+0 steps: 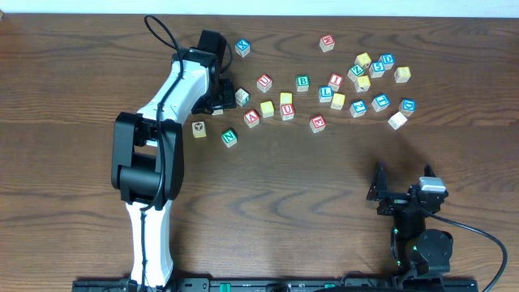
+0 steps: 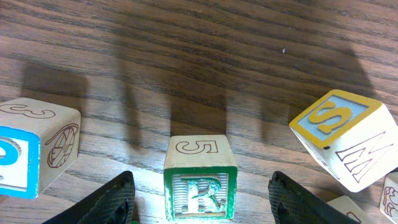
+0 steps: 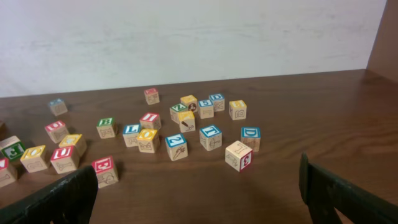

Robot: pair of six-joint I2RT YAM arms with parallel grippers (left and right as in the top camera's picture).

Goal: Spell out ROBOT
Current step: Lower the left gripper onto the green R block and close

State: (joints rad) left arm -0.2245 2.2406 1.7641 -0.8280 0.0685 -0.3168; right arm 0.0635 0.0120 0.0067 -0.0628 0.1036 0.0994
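Observation:
The green R cube [image 2: 200,186] stands on the table between the two fingers of my left gripper [image 2: 202,180]. The jaws are open, with a gap on each side of the cube. In the overhead view my left gripper [image 1: 222,95] covers that cube at the left end of the cluster. The green B cube [image 1: 302,81] lies mid-cluster. The blue T cube [image 1: 380,101] lies further right, and a yellow O cube [image 3: 148,139] sits between them. My right gripper [image 1: 403,186] rests open and empty near the front right.
A blue-faced cube [image 2: 25,155] sits just left of the R cube, and a tilted yellow S cube [image 2: 339,134] sits on its right. Several other lettered cubes, such as a red E [image 1: 317,123] and a green N [image 1: 229,137], are scattered across the back of the table.

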